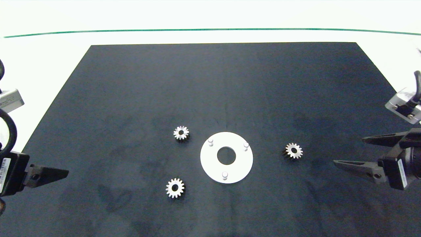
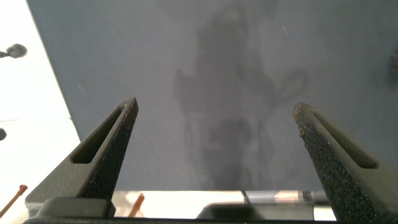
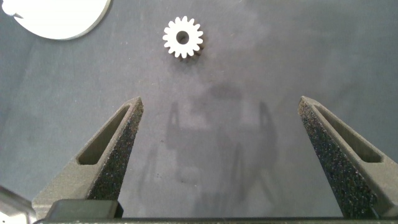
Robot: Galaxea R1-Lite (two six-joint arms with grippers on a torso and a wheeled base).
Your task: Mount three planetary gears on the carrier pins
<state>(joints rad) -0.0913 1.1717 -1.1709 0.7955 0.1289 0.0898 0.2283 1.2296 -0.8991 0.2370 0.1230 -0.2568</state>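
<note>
Three silvery planetary gears lie flat on the black mat: one [image 1: 181, 133] to the upper left of the white disc [image 1: 209, 162], one [image 1: 175, 188] to its lower left and one [image 1: 293, 150] to its right. On the disc the carrier pins [image 1: 210, 142] [image 1: 246, 144] [image 1: 225, 174] stand bare in a triangle. My right gripper [image 1: 349, 150] hovers open at the right edge, a short way from the right gear [image 3: 183, 37], with nothing between its fingers [image 3: 112, 146]. At the left edge, far from the gears, my left gripper [image 2: 214, 109] is open and empty.
The black mat [image 1: 223, 82] covers most of the white table [image 1: 49, 56]. A green line [image 1: 210, 29] runs along the far side. The right wrist view catches the disc's edge [image 3: 59, 15].
</note>
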